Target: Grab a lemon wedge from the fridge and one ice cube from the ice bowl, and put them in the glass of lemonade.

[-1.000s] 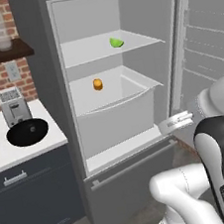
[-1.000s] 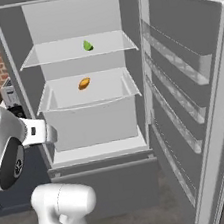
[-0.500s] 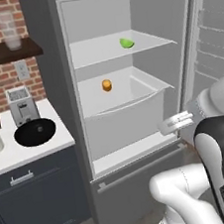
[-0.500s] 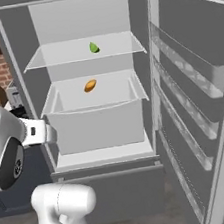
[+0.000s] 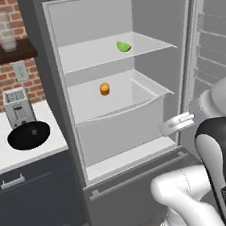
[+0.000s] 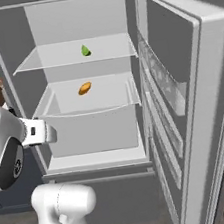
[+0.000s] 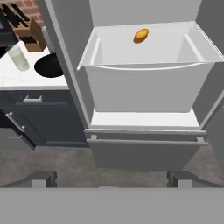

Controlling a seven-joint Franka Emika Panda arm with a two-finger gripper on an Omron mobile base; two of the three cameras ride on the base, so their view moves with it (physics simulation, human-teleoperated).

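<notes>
The tall dark grey fridge (image 5: 49, 93) stands with its door (image 6: 198, 97) swung wide to the right, showing a white interior. On the upper clear shelf (image 5: 97, 54) lies the small lime-green lemon wedge (image 5: 123, 46), toward the right side of the shelf in the left base view and near its middle in the right base view (image 6: 85, 50). Below it, a small round orange fruit (image 5: 104, 89) rests on the clear shelf above the white drawer (image 7: 144, 83), near the back.

To the left of the fridge, a white worktop (image 5: 19, 152) over dark grey cabinets carries the shallow round black ice bowl (image 5: 28, 135), with a silver toaster (image 5: 17, 107) just behind it. In the hand view, the short clear glass of lemonade (image 7: 18, 58) with its pale liquid stands on the same worktop, just beside the ice bowl (image 7: 49, 65), and a wooden knife block (image 7: 27, 29) stands behind it.

The gripper (image 7: 111, 178) hangs low in front of the fridge, facing the drawer and the freezer panel beneath it. Its dark fingers (image 7: 41, 178) are spread wide apart and released, grasping nothing, well apart from the lemon wedge.
</notes>
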